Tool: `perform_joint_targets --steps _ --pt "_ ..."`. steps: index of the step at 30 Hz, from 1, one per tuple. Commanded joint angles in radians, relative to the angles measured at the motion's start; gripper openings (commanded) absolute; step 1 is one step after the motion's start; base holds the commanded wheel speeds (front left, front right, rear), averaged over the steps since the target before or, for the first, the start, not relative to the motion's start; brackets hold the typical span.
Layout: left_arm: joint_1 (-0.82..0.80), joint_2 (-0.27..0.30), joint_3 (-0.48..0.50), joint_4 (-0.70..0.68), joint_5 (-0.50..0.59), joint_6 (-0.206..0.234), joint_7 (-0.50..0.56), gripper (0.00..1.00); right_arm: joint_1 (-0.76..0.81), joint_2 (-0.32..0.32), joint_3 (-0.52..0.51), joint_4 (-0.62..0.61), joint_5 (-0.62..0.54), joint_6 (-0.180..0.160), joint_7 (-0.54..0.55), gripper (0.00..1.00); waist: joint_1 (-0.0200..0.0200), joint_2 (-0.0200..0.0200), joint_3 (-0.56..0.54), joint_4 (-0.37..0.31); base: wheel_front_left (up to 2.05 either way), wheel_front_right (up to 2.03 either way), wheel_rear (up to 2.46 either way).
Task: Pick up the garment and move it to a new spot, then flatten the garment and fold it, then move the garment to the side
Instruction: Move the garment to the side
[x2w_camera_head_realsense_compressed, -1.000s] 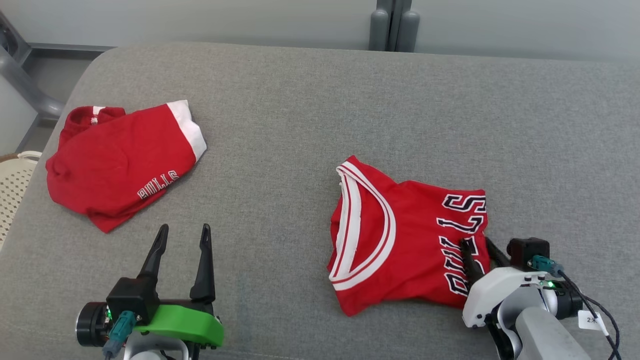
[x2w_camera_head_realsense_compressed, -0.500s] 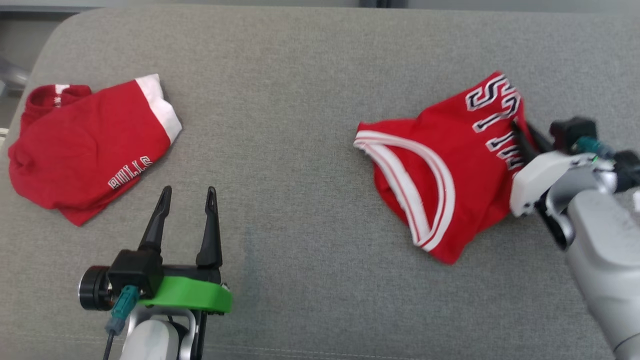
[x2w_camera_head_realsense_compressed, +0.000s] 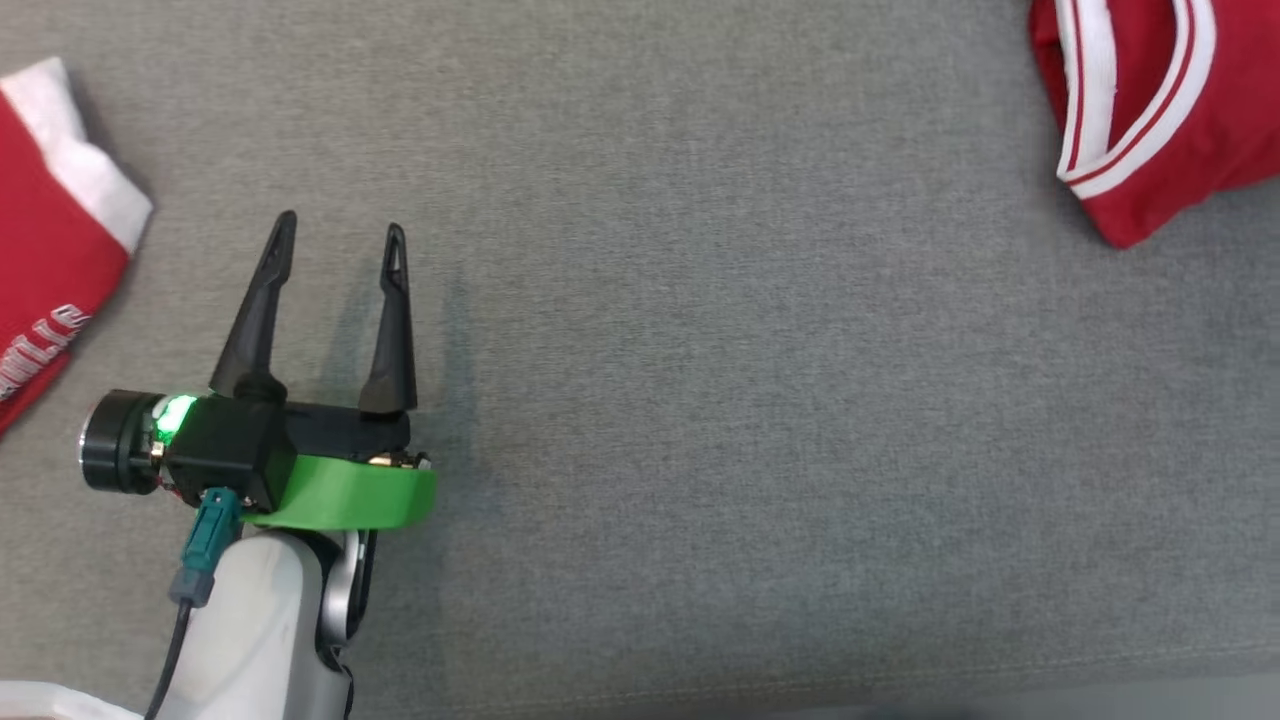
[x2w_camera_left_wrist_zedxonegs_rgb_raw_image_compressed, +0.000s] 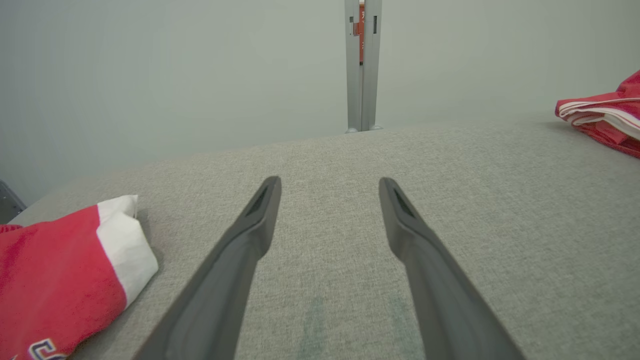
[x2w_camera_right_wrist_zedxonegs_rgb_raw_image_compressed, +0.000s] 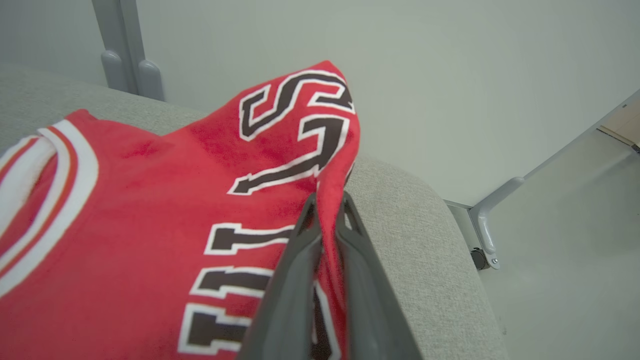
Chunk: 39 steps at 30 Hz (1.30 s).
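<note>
Here, right gripper (x2w_camera_right_wrist_zedxonegs_rgb_raw_image_compressed: 328, 202) pinches the jersey (x2w_camera_right_wrist_zedxonegs_rgb_raw_image_compressed: 150, 190) — left gripper (x2w_camera_head_realsense_compressed: 340, 222) spread, near red cloth (x2w_camera_head_realsense_compressed: 50, 250).

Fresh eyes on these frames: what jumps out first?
The red jersey with bold black-and-white lettering dominates the right wrist view, a fold of it pinched in the shut right gripper. In the head view the left gripper is open at lower left over the gray cushion, with a second red garment at the left edge.

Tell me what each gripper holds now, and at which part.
The right gripper pinches a fold of the red jersey beside its lettering. The left gripper holds nothing.
</note>
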Motion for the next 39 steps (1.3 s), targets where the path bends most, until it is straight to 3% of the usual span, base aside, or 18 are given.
perform_joint_targets --steps 1,10,21,22,23,24,25,32,39 --pt "-0.024 0.014 0.007 -0.019 0.007 0.009 0.002 1.00 -0.022 -0.013 -0.001 -0.008 0.015 -0.002 0.000 0.00 -0.0002 -0.0001 0.123 -0.132 0.00 0.00 0.00" --pt "-0.013 0.059 0.017 -0.139 0.034 0.027 0.055 1.00 -0.070 -0.122 0.020 -0.014 0.079 -0.002 0.019 0.00 -0.0002 -0.0001 0.160 -0.179 0.00 0.00 0.00" --pt "0.011 0.065 0.011 -0.213 0.039 0.046 0.073 1.00 -0.153 -0.167 0.061 0.007 0.086 -0.002 0.056 0.00 -0.0002 -0.0001 0.170 -0.166 0.00 0.00 0.00" --pt "0.011 0.065 0.011 -0.214 0.038 0.047 0.071 1.00 -0.162 -0.170 0.067 0.012 0.084 -0.002 0.059 0.08 -0.0002 -0.0001 0.172 -0.164 0.00 0.00 0.00" --pt "0.012 0.064 0.011 -0.215 0.036 0.049 0.070 1.00 -0.168 -0.170 0.071 0.017 0.082 -0.002 0.060 0.31 -0.0002 -0.0001 0.172 -0.162 0.00 0.00 0.00" --pt "0.012 0.062 0.009 -0.216 0.035 0.051 0.067 1.00 -0.173 -0.171 0.072 0.027 0.081 -0.002 0.062 0.94 -0.0002 -0.0001 0.172 -0.159 0.00 0.00 0.00" --pt "0.011 0.060 0.008 -0.214 0.034 0.052 0.065 1.00 -0.180 -0.177 0.073 0.035 0.074 -0.002 0.059 1.00 -0.0002 -0.0001 0.172 -0.155 0.00 0.00 0.00" --pt "0.018 0.047 0.009 -0.183 0.015 0.058 0.041 1.00 -0.211 -0.169 0.094 0.055 0.051 -0.002 -0.009 1.00 -0.0002 -0.0001 0.140 -0.136 0.00 0.00 0.00" --pt "0.053 0.035 0.019 -0.117 -0.018 0.061 0.015 1.00 -0.173 -0.100 0.132 0.016 0.035 -0.002 -0.107 1.00 -0.0002 -0.0001 0.030 -0.109 0.00 0.00 0.00"
